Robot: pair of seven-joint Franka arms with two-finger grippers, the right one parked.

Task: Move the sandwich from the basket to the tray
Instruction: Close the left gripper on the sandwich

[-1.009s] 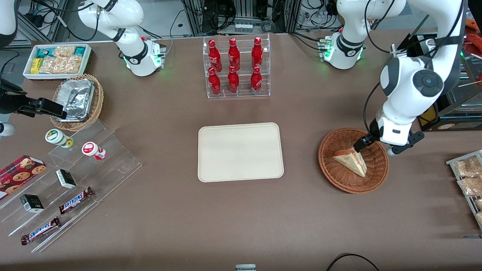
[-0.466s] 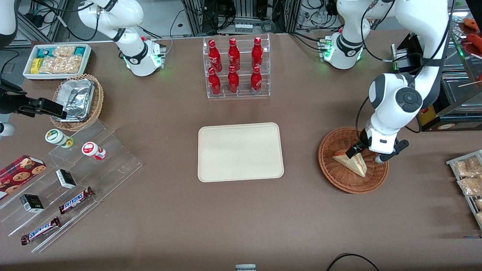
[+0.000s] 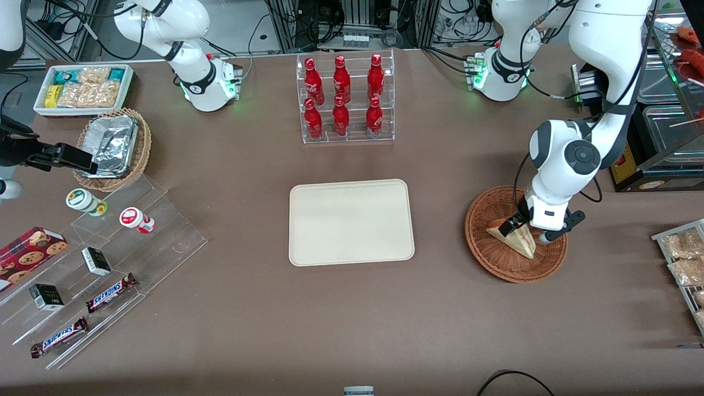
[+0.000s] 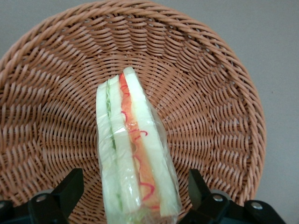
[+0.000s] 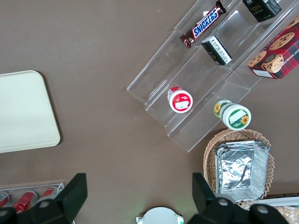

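tool [image 4: 135, 196]: fingers spread either side of sandwich, not pinching | sandwich [image 3: 516, 236]: on edge in wicker basket [image 3: 495, 258] | tray [image 3: 351, 221]: on tabletop, well apart toward parked arm's end

sandwich [image 4: 133, 154] in basket [image 3: 495, 264], gripper [image 4: 135, 196] apparently straddling it, tray [image 3: 351, 221] toward parked arm's end

The front view looks down steeply on the whole bench [image 3: 352, 330] from high above. The left wrist view faces straight down, close over the basket [image 4: 219, 93], the gripper [image 4: 135, 196] straddling the sandwich [image 4: 133, 158]. Both views share that basket [image 3: 495, 258]. The right wrist view and the front view share the tray [image 5: 23, 112].
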